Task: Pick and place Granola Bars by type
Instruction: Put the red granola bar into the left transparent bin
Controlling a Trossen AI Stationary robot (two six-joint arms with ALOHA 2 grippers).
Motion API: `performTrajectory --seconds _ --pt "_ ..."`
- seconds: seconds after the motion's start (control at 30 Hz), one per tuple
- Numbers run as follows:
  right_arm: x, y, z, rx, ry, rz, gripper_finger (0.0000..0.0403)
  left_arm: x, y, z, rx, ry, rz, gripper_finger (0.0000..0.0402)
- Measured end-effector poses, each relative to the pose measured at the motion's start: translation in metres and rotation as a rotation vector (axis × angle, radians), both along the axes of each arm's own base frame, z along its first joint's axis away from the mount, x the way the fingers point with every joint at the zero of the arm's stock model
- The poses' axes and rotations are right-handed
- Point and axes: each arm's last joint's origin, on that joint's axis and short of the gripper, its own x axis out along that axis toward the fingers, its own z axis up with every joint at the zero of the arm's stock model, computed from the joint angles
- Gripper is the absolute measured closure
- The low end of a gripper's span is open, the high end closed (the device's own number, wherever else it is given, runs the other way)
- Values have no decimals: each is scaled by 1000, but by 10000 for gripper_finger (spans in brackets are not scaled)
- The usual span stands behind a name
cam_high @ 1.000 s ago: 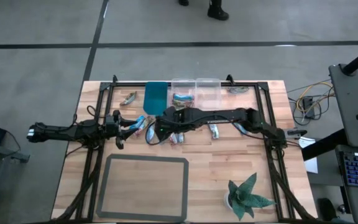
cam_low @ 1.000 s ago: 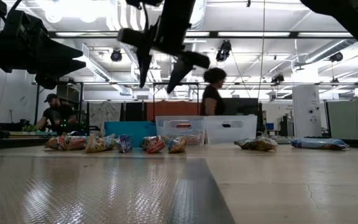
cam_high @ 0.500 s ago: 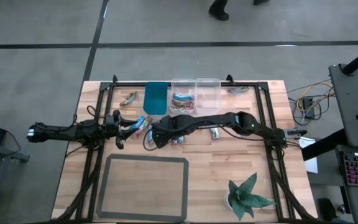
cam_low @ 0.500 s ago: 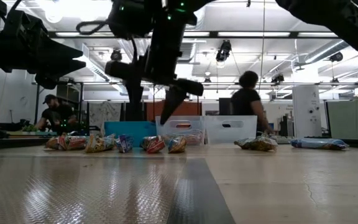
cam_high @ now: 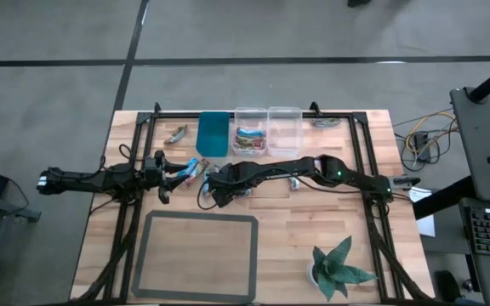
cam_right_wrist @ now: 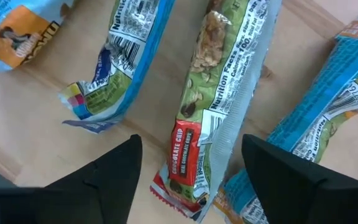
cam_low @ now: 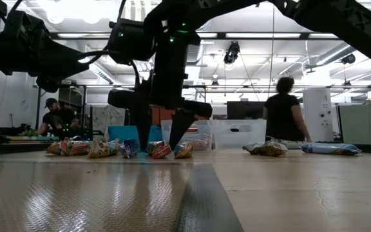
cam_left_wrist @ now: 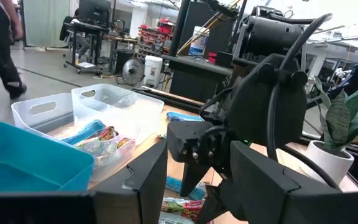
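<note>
The right arm [cam_high: 313, 167] reaches across the table [cam_high: 330, 221] from 3 o'clock, its right gripper [cam_right_wrist: 191, 168] spread wide, low over a green-and-red granola bar [cam_right_wrist: 219, 99] lying between its fingers among the scattered Granola Bars [cam_low: 118, 149] at table centre. At 9 o'clock the left gripper [cam_high: 170, 178] hovers released beside the pile, while more bars sit in the clear bin [cam_high: 250, 136] at 12 o'clock.

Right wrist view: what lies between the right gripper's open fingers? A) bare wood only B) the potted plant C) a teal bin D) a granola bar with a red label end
D: the right gripper is open, its fingers on either side of a granola bar with a red label end on the table.
</note>
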Motion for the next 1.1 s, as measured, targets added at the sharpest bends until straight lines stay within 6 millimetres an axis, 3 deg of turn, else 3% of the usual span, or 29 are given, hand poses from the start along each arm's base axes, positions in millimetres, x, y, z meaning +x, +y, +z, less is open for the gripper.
performTrajectory --seconds 0.23,0.63,0.9,1.1 --pt "0 -1 -2 1 3 -3 218 0 0 0 0 -1 0 243" --pt "-4 -2 -9 -3 28 -1 379 0 0 0 0 0 0 243" --pt "-5 -5 3 -18 58 60 391 0 0 0 0 0 0 243" --pt "-9 -13 34 -44 76 149 392 0 0 0 0 0 0 243"
